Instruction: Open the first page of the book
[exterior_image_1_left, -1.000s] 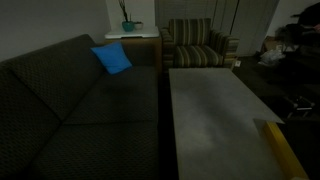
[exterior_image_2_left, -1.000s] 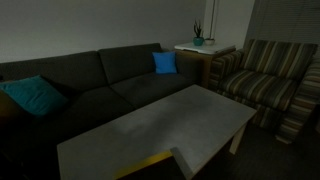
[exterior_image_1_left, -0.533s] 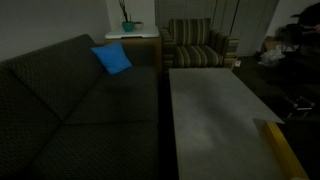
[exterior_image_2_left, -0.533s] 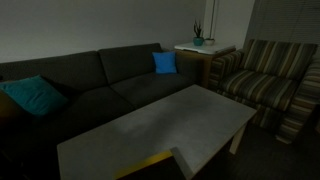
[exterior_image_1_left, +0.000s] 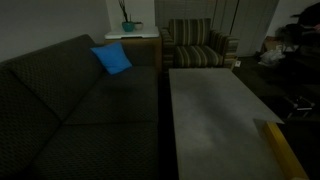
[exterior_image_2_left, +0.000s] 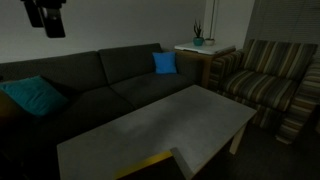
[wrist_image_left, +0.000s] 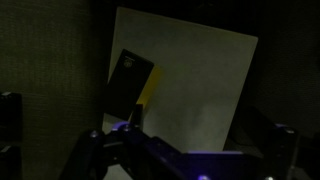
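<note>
The gripper (exterior_image_2_left: 47, 15) hangs high up in the dim room with its jaws spread wide and holding nothing. In the wrist view its two dark fingers (wrist_image_left: 95, 150) frame the long grey table (wrist_image_left: 200, 90), which lies well below it. The book (wrist_image_left: 148, 90) is down there on the table, showing from the gripper's side as a dark cover with a yellow edge. In both exterior views the same yellow edge (exterior_image_1_left: 283, 148) (exterior_image_2_left: 150, 163) lies at the table's near end, well apart from the gripper, and whether the book lies shut I cannot tell. Below the gripper and a little behind it runs a dark sofa (exterior_image_2_left: 110, 85). A teal cushion (exterior_image_2_left: 30, 95) lies almost directly beneath the gripper, and a blue cushion (exterior_image_2_left: 165, 62) sits farther along the sofa. Past the sofa's far end, well away from the gripper, stands a small side table (exterior_image_2_left: 192, 50). On it is a teal pot (exterior_image_2_left: 198, 42) with a thin plant growing out of it. Beyond that, at the table's far end, stands a striped armchair (exterior_image_2_left: 268, 85).
</note>
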